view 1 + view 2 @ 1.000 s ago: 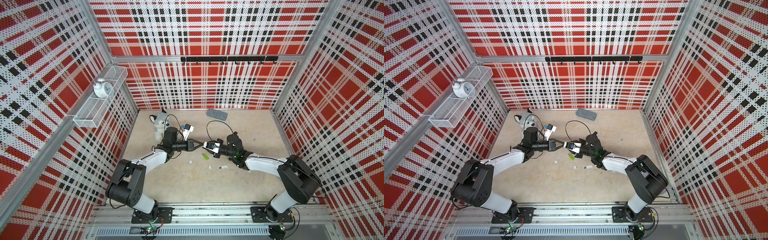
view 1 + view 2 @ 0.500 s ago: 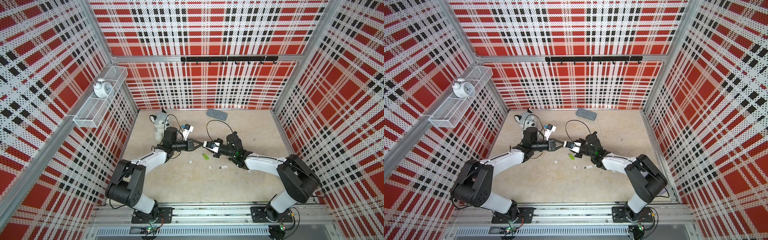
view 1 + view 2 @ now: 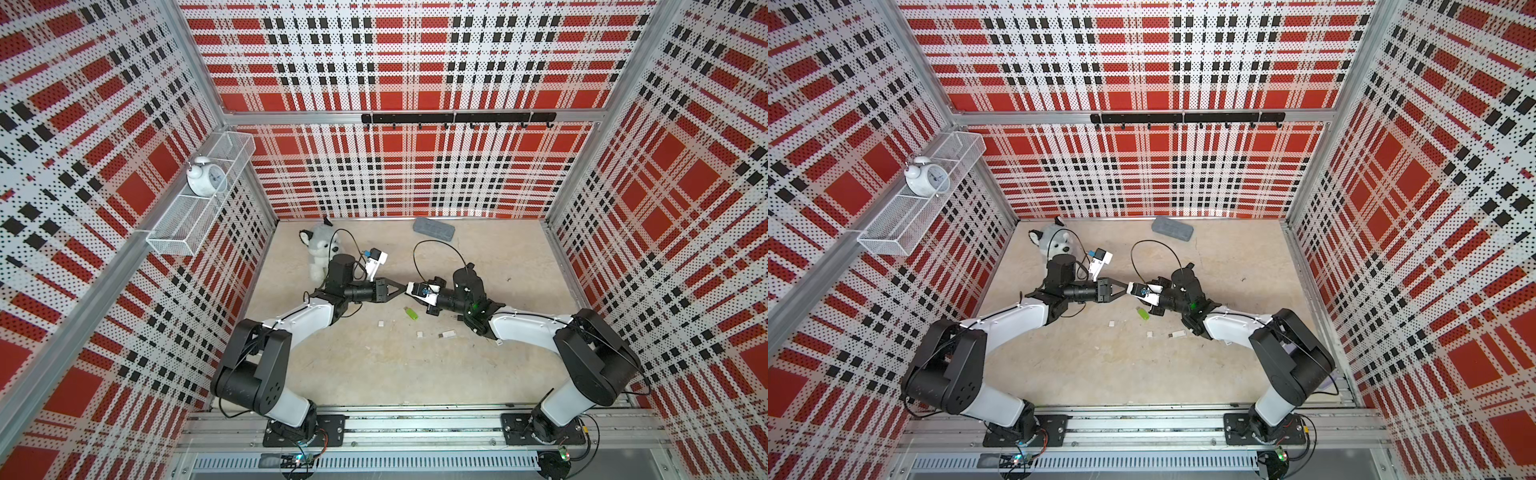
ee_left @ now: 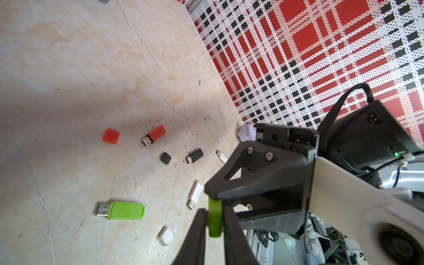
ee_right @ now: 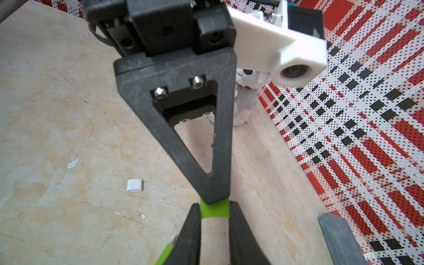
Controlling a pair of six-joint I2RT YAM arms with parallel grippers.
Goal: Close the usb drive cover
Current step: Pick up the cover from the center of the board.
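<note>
Up in the air, green cap (image 4: 215,223) pinched by left gripper (image 4: 215,213) and right gripper (image 5: 214,212), both squeezed narrow on it, green usb drive (image 4: 125,210) flat on table (image 4: 68,68), plug bare

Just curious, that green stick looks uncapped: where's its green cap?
In both wrist views the green cap is pinched where the two arms' jaws meet, near the green USB drive lying on the table.

We see red, black and white plaid walls (image 3: 415,62), a mottled beige floor (image 3: 415,374), a grey-and-white plush dog (image 3: 322,245) at ten o'clock, a lime green drive (image 4: 125,210) and a matching green cap (image 4: 215,218).
</note>
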